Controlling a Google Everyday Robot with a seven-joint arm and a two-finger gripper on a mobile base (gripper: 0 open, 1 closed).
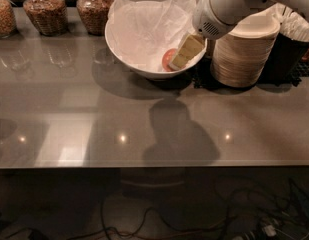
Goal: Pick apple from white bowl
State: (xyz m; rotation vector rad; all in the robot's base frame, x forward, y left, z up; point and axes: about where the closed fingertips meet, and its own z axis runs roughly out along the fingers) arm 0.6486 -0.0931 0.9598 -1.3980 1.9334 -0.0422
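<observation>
Nearest, dark cables [204, 226] lie on the floor under the front edge of the desk [69, 109], whose glossy grey top shows light spots and a dim shadow. Farther back sits the white bowl [119, 54], wide and glossy, lined with crumpled white tissue paper [144, 29]. The apple [167, 59] lies low in the bowl's right side, small, round and reddish-orange; only its left part shows. The beige end effector [180, 58] slants down into the bowl from the right, covering the apple's right side and touching or nearly touching it. Whether it is open, closed or gripping the fruit cannot be told. Right of the bowl stands a stack of beige bowls [241, 59]. Along the back left are glass jars [44, 14].
</observation>
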